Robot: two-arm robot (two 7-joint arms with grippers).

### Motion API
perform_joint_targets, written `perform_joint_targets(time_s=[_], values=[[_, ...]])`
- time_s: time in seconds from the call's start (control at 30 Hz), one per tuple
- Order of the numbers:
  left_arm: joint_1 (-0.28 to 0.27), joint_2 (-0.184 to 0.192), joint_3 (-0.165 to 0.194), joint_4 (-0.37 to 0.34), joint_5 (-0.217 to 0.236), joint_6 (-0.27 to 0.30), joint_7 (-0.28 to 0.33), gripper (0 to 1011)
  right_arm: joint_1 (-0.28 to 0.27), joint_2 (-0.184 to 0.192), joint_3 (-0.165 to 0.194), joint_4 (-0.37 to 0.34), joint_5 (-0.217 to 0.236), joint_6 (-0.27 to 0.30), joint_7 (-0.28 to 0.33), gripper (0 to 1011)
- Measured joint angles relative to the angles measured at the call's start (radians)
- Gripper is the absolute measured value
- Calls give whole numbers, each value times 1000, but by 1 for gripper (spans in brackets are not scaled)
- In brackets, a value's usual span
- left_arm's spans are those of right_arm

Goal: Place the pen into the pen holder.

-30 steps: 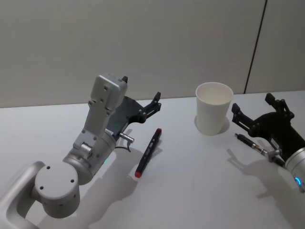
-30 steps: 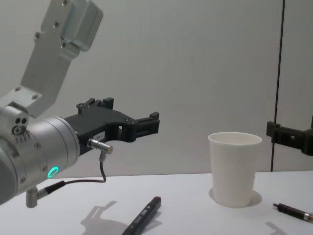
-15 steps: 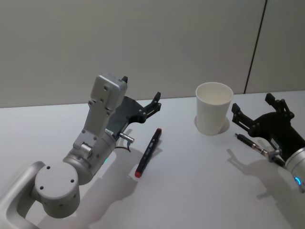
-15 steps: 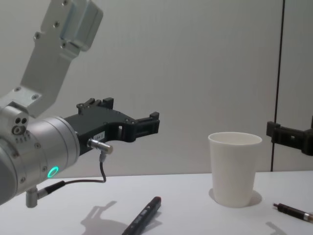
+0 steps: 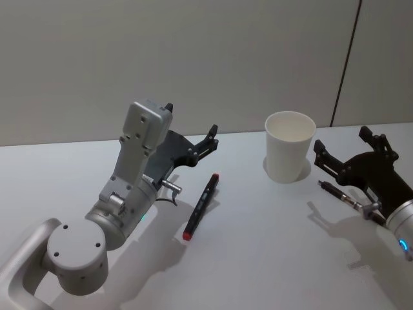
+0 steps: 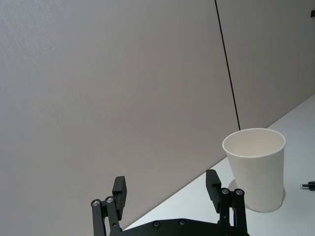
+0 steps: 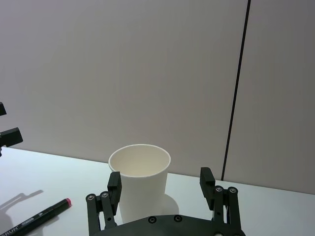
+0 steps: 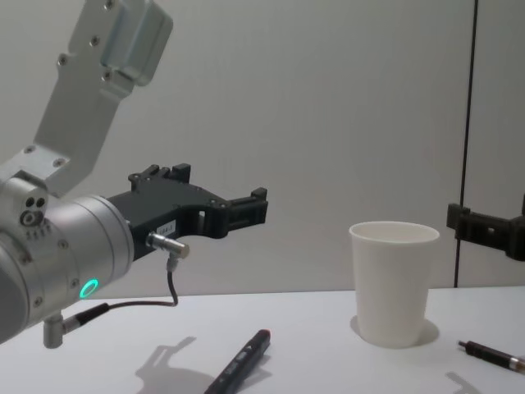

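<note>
A black pen (image 5: 201, 205) with a red end lies flat on the white table, also seen in the chest view as pen (image 8: 239, 364). The pen holder (image 5: 290, 147), a plain white paper cup, stands upright and empty at the back right. My left gripper (image 5: 191, 121) hovers open above the table just left of the pen, pointing toward the cup (image 6: 256, 167). My right gripper (image 5: 342, 141) is open and empty, to the right of the cup (image 7: 141, 179) and facing it. Nothing is held by either gripper.
A second, thinner dark pen (image 5: 339, 196) lies on the table under my right gripper, right of the cup. A grey wall with a dark vertical seam (image 5: 345, 64) rises behind the table. Bare table (image 5: 258, 245) stretches in front of the cup.
</note>
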Motion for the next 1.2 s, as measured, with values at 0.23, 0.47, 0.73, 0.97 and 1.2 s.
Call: perform_joint_targets(time_s=[0.23, 0.47, 0.73, 0.97, 1.2], values=[[0, 0, 0, 0, 0, 0, 0, 1003, -3, 6, 5, -5, 1, 1, 0, 1001], [0, 0, 0, 0, 0, 0, 0, 1003, -20, 31, 24, -31, 15, 12, -12, 1002], [0, 0, 0, 0, 0, 0, 0, 1003, -60, 79, 61, -77, 43, 36, -40, 1001], [0, 0, 0, 0, 0, 0, 0, 1003, -88, 109, 85, -106, 56, 66, -63, 1002], [0, 0, 0, 0, 0, 0, 0, 1002, -97, 123, 97, -120, 50, 119, -80, 1002]])
